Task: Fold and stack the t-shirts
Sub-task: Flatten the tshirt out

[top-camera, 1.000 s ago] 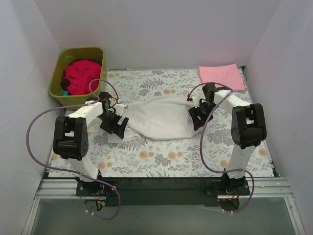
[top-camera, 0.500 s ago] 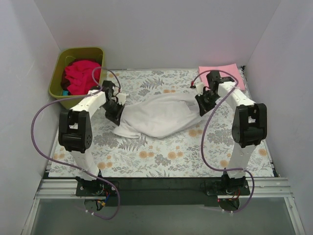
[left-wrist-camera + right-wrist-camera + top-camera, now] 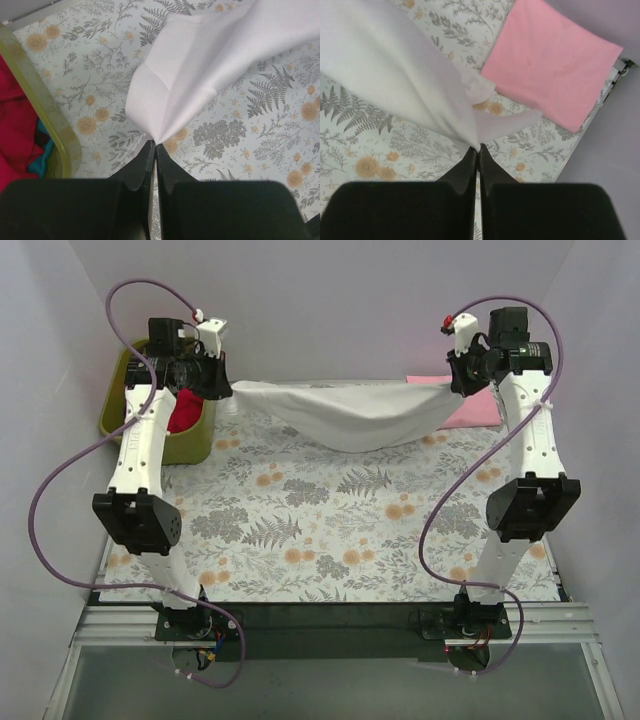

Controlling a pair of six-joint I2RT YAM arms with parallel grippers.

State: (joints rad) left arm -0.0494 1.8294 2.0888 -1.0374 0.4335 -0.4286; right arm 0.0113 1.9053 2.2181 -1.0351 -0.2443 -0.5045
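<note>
From above, I see the white t-shirt [image 3: 350, 412] slung between the left gripper [image 3: 222, 388] and right gripper [image 3: 455, 380], over the far side of the floral sheet [image 3: 330, 530]; the near side is open. Left wrist: fingers [image 3: 142, 160] pinched on a shirt corner near the tub [image 3: 45, 115]. Right wrist: pinched likewise, with the pink t-shirt [image 3: 550, 70] close by.

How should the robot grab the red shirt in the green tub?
From straight above, probably. The red t-shirt lies crumpled inside the olive-green tub, whose walls block the sides. Pinch a fold on top. For now, though, the left gripper and right gripper are both shut on the white t-shirt.
</note>
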